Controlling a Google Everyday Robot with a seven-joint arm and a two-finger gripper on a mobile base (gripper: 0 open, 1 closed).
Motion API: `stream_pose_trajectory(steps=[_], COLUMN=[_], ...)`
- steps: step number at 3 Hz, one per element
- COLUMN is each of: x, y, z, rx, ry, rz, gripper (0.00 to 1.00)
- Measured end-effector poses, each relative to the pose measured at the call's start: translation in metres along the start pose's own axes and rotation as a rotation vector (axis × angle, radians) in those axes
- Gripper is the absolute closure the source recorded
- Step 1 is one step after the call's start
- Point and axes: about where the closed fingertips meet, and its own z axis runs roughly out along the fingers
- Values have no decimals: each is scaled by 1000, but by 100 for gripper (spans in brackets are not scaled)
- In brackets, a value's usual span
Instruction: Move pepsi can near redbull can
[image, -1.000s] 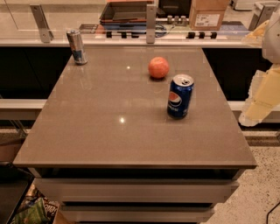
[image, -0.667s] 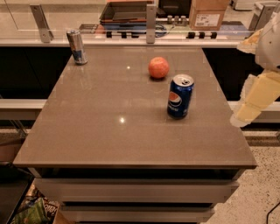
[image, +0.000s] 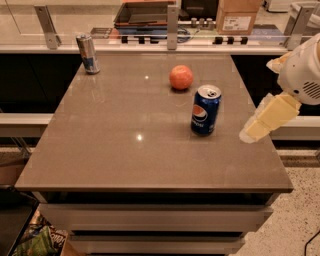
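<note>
The pepsi can stands upright on the brown table, right of the middle. The redbull can stands upright at the table's far left corner. My gripper hangs at the right edge of the table, pointing down and left. It is to the right of the pepsi can, about a can's width away, and touches nothing.
An orange fruit lies just behind and left of the pepsi can. A glass rail with metal posts runs along the far edge, with a counter and a cardboard box behind it. Drawers sit under the front edge.
My arm has swung in from the right, and the gripper has moved left and down toward the pepsi can. The cans and the fruit have not moved.
</note>
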Motion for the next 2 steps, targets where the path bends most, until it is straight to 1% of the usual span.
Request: stream_pose_trajectory(steps=[1,2], x=[3,1], y=[-8,-17], z=[13,25], rx=[47,77], ry=[-88,-165], rz=[86,137], gripper=[0,0])
